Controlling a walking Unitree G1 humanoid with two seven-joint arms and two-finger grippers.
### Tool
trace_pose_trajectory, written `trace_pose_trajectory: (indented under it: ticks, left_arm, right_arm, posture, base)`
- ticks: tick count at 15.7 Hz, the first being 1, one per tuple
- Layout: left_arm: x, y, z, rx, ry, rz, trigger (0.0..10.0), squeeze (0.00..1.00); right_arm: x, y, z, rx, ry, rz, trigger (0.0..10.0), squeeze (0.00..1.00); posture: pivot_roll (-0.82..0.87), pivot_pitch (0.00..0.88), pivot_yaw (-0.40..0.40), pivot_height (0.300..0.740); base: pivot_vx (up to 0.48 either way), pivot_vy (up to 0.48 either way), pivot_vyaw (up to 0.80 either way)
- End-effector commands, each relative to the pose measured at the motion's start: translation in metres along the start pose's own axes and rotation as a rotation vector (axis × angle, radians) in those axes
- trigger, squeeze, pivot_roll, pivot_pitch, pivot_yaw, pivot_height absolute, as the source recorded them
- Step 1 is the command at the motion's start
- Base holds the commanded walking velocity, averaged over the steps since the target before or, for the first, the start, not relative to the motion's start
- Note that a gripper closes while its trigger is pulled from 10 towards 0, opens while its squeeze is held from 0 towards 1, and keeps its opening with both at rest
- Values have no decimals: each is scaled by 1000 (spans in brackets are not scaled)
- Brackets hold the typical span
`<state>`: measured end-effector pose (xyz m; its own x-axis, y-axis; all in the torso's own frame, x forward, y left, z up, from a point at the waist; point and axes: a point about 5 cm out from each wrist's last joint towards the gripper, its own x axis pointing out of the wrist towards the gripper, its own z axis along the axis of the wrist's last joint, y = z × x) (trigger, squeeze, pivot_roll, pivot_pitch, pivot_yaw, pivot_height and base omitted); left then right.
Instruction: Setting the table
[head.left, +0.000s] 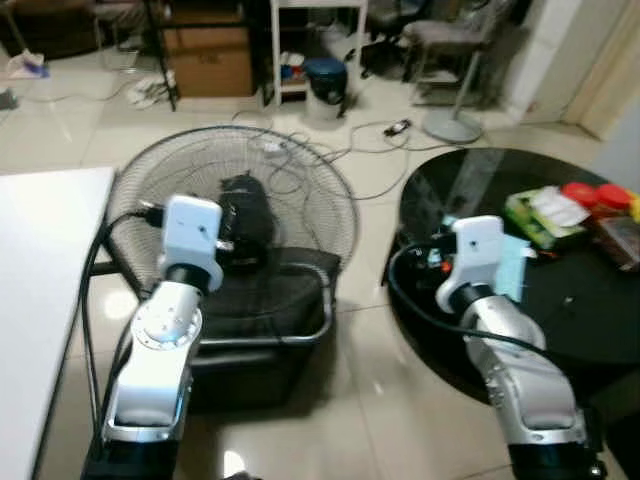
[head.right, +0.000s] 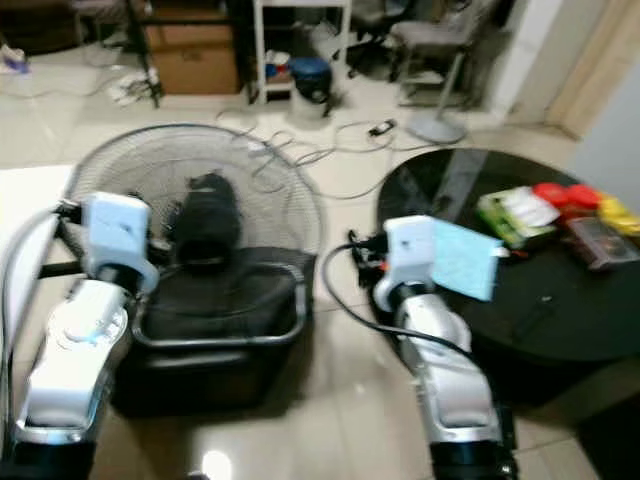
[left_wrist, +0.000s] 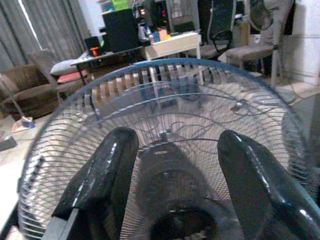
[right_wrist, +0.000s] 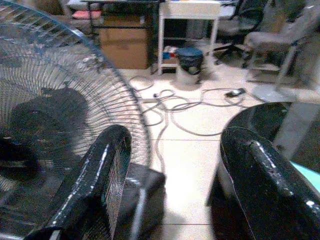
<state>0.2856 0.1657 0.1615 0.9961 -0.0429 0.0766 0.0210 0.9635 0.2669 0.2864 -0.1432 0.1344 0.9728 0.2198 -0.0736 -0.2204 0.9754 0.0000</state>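
— Ahead on the right, what do you log?
— I log a round black table (head.left: 560, 330) carrying green packets (head.left: 545, 215) and red lids (head.left: 595, 195) at its far right.

— And the grippers?
— I see the left gripper (left_wrist: 172, 190) spread apart, empty, facing the floor fan (head.left: 235, 200). The right gripper (right_wrist: 172, 185) is also apart, empty, near the table's left edge.

place: home living room | signs: sofa (left_wrist: 30, 87), floor fan (head.left: 235, 200), black round table (head.left: 590, 310), tiled floor (head.left: 380, 370)
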Motion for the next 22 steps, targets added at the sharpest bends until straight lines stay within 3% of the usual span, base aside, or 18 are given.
trace_pose_trajectory:
  ticks: [1,5,7,8,9,10,12,13,14,15,18,22]
  left_arm:
    - [0,3,-2,10,14,10,10000,0]
    - [0,-3,-7,44,65,10,10000,0]
    - [4,6,-4,-2,4,41,10000,0]
    - [4,11,-2,20,2,89,10000,0]
    - [7,28,-5,95,125,291,10000,0]
    - [15,26,-1,16,163,238,10000,0]
    - [27,25,0,-56,212,243,10000,0]
    - [29,26,2,-73,222,250,10000,0]
    - [28,24,2,-22,286,213,10000,0]
    - [27,15,5,-213,247,68,10000,0]
    - [15,5,11,-214,188,75,10000,0]
    - [16,7,17,-98,85,84,10000,12]
  right_arm:
    - [1,2,3,-2,-9,10,10000,0]
    - [6,8,3,-27,-3,68,10000,0]
    - [7,2,5,-11,-7,21,10000,0]
    - [8,0,6,7,-9,6,10000,0]
    - [10,-5,8,64,-12,-26,10000,0]
    - [16,-9,11,76,-14,-57,10000,0]
    - [26,-10,18,119,-15,-80,10000,0]
    - [27,-9,19,124,-15,-83,10000,0]
    - [29,-9,19,131,-9,-86,10000,0]
    - [29,-9,19,131,-6,-84,10000,0]
    - [23,-12,16,119,6,-76,10000,0]
    - [18,-15,11,58,10,-97,10000,0]
  posture:
    - [-21,0,-24,740]
    - [1,0,-35,740]
    - [2,0,-36,740]
    - [2,0,-36,740]
    - [6,0,-40,740]
    - [9,0,-40,740]
    - [22,0,-38,740]
    - [26,0,-40,740]
    - [29,0,-43,740]
    - [29,0,-44,740]
    - [16,0,-51,740]
    - [-14,0,-22,740]
  base:
    - [0,-480,0]
    - [0,-120,600]
    - [0,0,800]
    - [0,0,800]
    - [0,0,800]
    - [0,0,800]
    - [0,0,800]
    - [0,0,800]
    - [0,0,800]
    - [0,0,800]
    - [0,0,800]
    - [0,0,800]
